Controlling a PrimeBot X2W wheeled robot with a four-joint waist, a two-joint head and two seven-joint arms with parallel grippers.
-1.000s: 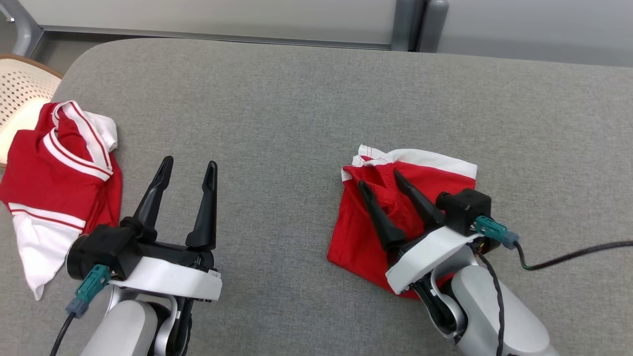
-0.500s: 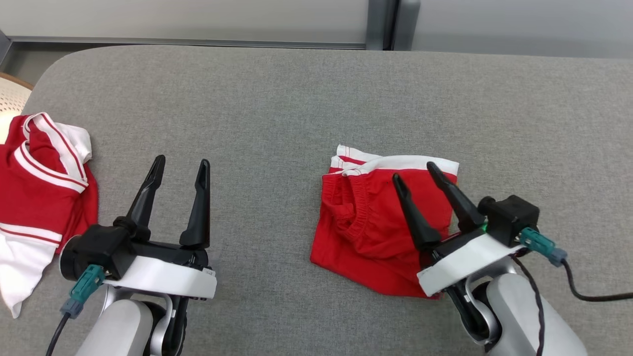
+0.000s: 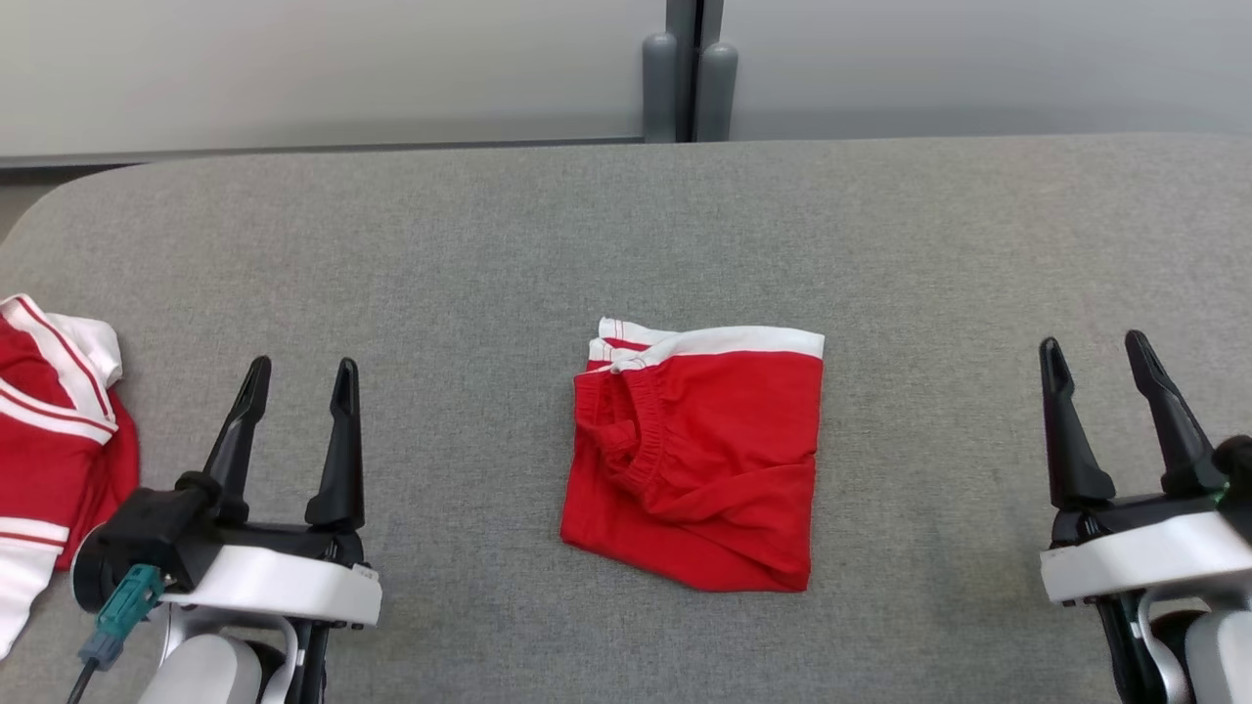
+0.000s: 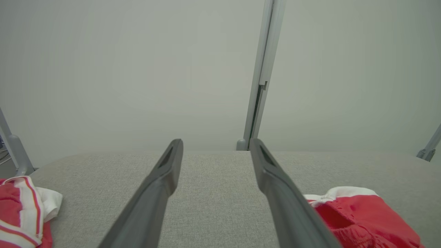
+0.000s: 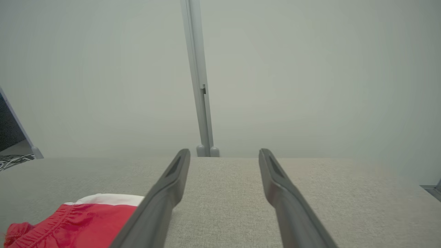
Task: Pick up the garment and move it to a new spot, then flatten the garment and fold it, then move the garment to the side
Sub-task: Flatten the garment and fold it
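The garment (image 3: 699, 455) is a pair of red shorts with a white band, lying folded into a rough square at the middle of the grey table (image 3: 440, 254). It also shows at the lower right of the left wrist view (image 4: 361, 215) and the lower left of the right wrist view (image 5: 82, 215). My left gripper (image 3: 302, 364) stands open to its left, holding nothing. Well off to the garment's right, my right gripper (image 3: 1093, 341) is open and holds nothing too. Both grippers (image 4: 215, 142) (image 5: 224, 151) point toward the far wall.
A second red and white garment (image 3: 44, 430) lies crumpled at the table's left edge, also seen in the left wrist view (image 4: 20, 206). A grey post (image 3: 688, 83) stands against the pale wall behind the table's far edge.
The head camera has turned, shifting the whole picture. My right gripper has drawn back off the garment and away to its right, still open. The garment lies flatter, left folded on the table.
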